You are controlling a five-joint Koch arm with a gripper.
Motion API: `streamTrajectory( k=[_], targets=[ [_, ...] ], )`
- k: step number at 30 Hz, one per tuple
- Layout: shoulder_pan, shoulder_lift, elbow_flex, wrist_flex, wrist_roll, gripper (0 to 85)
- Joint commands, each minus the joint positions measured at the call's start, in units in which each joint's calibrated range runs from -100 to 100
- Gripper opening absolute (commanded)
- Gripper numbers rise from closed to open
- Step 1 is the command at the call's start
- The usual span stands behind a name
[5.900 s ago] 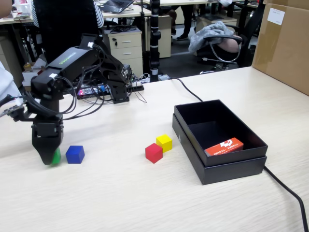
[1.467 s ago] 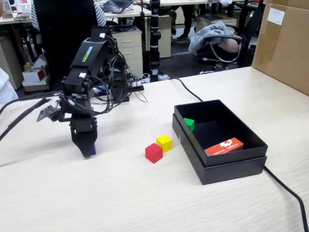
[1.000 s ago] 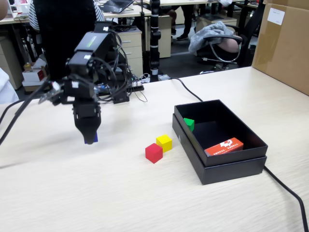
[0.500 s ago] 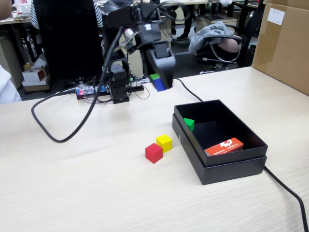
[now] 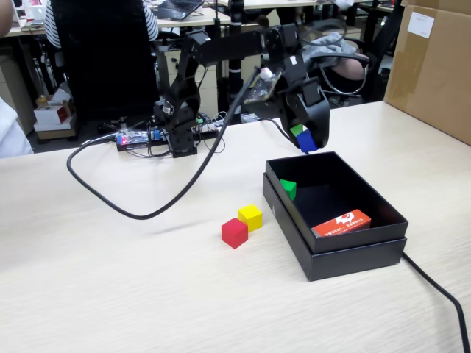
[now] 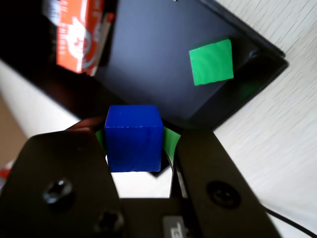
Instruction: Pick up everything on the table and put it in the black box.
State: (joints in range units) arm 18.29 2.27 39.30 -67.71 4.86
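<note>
Above the far edge of the black box [image 5: 335, 213], the pincer [image 5: 305, 140] hangs in the air with the blue cube [image 5: 307, 141] pinched between its jaws. In the wrist view the same pincer [image 6: 134, 148] presses on the blue cube [image 6: 133, 138] from both sides, green pads [image 6: 171, 143] showing beside the cube's faces, and the cube is clear of the box floor below.

Inside the black box [image 6: 148, 59], the green cube [image 5: 288, 188] sits on the floor near the back corner on the left side in the fixed view; the wrist view shows this green cube [image 6: 212, 62] close to a corner wall. An orange-red packet with white marks [image 5: 341, 221] leans in the near right part of the box in the fixed view; the wrist view shows the packet [image 6: 75, 33] at the opposite end from the green cube.

On the pale wood counter [image 5: 110, 279], left of the box in the fixed view, the yellow cube [image 5: 250, 217] and the red cube [image 5: 235, 232] lie just beside each other, the red one nearer the camera; whether they touch cannot be told. A black cable [image 5: 147, 202] loops across the counter from the arm's base [image 5: 180, 125]. A brown cardboard carton [image 5: 434, 66] stands at the far right of the counter.
</note>
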Motion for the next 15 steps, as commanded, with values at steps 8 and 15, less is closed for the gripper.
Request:
streamTrajectory(
  k=[8,15],
  targets=[
    [0.5,16.0,8.3,-2.4,2.6,9.2],
    [0.8,19.4,8.6,-4.6,3.4,17.2]
  ],
)
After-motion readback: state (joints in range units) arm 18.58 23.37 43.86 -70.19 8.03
